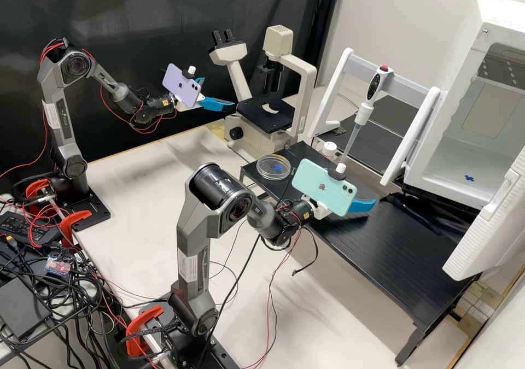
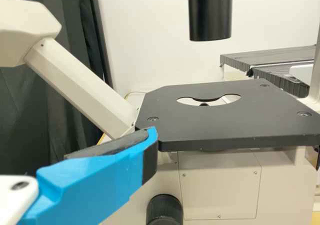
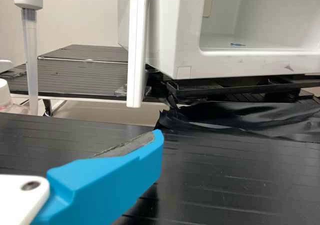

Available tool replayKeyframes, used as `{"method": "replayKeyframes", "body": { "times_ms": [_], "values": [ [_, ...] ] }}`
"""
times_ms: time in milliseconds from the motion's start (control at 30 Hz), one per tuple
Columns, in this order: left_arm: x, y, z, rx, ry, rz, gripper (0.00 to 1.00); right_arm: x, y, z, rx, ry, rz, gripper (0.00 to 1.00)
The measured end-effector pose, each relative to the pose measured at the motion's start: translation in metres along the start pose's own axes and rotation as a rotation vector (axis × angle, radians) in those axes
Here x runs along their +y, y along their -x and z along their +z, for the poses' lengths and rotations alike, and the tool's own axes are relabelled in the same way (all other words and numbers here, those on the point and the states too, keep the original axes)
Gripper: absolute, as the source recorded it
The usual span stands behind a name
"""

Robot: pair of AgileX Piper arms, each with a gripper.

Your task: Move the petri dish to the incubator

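Your R claw point(image 1: 361, 189) spread, empty. Go low, straddle petri dish point(image 1: 273, 168) evenly, squeeze lt., lift lvl; you'll want clearance past pipette point(image 1: 363, 115) en rte to incubator point(image 1: 437, 177).

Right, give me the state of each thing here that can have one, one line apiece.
Petri dish: flat on the black rack
Incubator: open
Pipette: upright on its stand
Small bottle: capped
Left gripper: jaws apart
Right gripper: jaws apart
Microscope stage: no dish on it
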Motion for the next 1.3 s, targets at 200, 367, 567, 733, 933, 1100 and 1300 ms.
{"method": "replayKeyframes", "body": {
  "times_ms": [200, 367, 567, 733, 933, 1100, 1300],
  "values": [
    [0.000, 0.000, 0.000, 0.000, 0.000, 0.000, 1.00, 0.000, 0.000, 0.000, 0.000, 0.000, 0.000, 1.00],
    [0.000, 0.000, 0.000, 0.000, 0.000, 0.000, 1.00, -0.001, 0.002, 0.001, 0.002, 0.000, 0.002, 1.00],
    [0.000, 0.000, 0.000, 0.000, 0.000, 0.000, 1.00, 0.003, 0.018, -0.004, 0.035, -0.024, 0.028, 1.00],
    [0.000, 0.000, 0.000, 0.000, 0.000, 0.000, 1.00, 0.005, 0.040, -0.023, 0.155, -0.042, 0.041, 1.00],
    [0.000, 0.000, 0.000, 0.000, 0.000, 0.000, 1.00, -0.017, 0.065, -0.053, 0.321, -0.030, -0.038, 1.00],
    [0.000, 0.000, 0.000, 0.000, 0.000, 0.000, 1.00, -0.038, 0.078, -0.070, 0.414, -0.024, -0.133, 1.00],
    [0.000, 0.000, 0.000, 0.000, 0.000, 0.000, 1.00, -0.053, 0.083, -0.080, 0.475, 0.010, -0.193, 1.00]
  ]
}}
